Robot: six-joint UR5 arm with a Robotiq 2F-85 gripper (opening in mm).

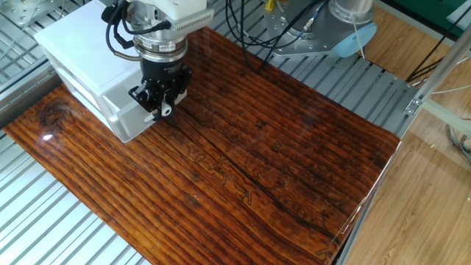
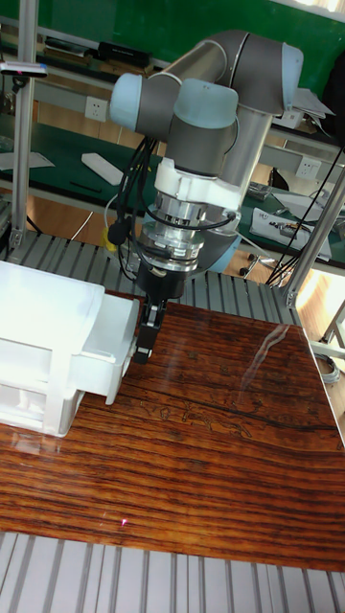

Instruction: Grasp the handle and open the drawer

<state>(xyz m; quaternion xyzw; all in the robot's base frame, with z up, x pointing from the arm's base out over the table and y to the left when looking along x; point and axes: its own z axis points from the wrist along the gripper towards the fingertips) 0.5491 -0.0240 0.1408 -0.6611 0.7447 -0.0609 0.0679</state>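
Fixed view: gripper jaws closed around the handle of the drawer; no readable writing.

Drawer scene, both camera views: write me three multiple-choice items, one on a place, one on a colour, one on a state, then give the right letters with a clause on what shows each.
1. Where on the wooden table does the cabinet stand?
A. at its far left corner in the fixed view
B. at its middle
C. at its near right corner

2. What colour is the drawer?
A. black
B. white
C. blue

3. Where is the gripper?
A. lying flat on the table
B. raised high above the cabinet
C. down at the drawer front, where the handle is

Answers:
1 A, the cabinet fills the table's far left corner in the fixed view.
2 B, its front panel is white like the cabinet.
3 C, the fingers hang at the drawer front in both views.
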